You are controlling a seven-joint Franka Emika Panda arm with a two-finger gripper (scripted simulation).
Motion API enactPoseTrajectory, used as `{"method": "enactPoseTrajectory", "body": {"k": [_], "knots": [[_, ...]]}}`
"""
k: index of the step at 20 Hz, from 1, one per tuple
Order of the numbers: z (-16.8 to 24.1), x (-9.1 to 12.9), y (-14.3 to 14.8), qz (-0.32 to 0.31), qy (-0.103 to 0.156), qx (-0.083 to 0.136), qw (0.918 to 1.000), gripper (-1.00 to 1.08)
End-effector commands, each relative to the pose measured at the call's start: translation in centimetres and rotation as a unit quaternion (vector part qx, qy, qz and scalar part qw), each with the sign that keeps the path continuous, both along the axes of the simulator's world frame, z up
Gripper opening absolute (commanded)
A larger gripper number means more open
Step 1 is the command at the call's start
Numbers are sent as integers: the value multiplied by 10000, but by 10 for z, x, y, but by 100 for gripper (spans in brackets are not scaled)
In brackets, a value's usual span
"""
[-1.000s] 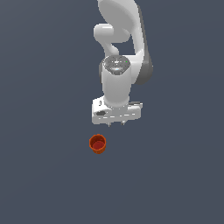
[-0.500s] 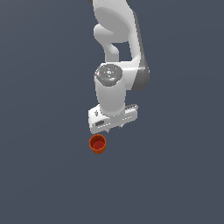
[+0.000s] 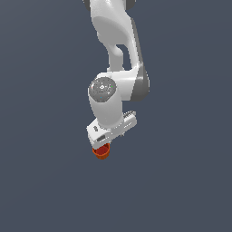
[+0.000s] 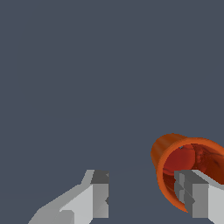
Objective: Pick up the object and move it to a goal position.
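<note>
Orange-red cup [image 3: 101, 152] is only partly visible to me in the exterior view: its upper part is covered by the white gripper [image 3: 105, 141], which sits directly above it, and I see just the lower wall and a part of the rim. The cup stands on the dark grey floor [image 3: 41, 181], at about 6 o'clock from the arm's round wrist joint [image 3: 103, 89]. The fingers are too small here, so from this view I cannot tell how wide they stand. The top of the arm is cut off by the frame edge. Around the cup the floor has open room on all sides.

In the wrist view the cup [image 4: 183, 162] is cut off by the frame edge, and I see its darker red inside. One finger [image 4: 199, 197] stands in front of the cup's opening and seems to reach inside the rim. The other finger [image 4: 92, 197] is well apart from the cup, so the fingers are spread with a wide gap and grip nothing. The gripper [image 4: 142, 194] midpoint lies beside the cup, not over it.
</note>
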State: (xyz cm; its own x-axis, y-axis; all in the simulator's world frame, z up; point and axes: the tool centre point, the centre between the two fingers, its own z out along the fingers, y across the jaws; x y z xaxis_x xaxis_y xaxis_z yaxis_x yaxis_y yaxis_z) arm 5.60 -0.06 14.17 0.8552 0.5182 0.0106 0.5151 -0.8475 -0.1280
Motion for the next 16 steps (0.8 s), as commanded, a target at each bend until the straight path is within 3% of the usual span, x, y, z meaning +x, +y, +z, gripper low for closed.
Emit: {"method": "enactPoseTrajectory", "body": {"k": [1, 8, 16], "knots": [[-3, 4, -3, 272, -1, 94, 9996, 28], [-13, 15, -13, 1000, -37, 372, 9943, 28], [-23, 26, -25, 1802, -148, 718, 9809, 28]]}}
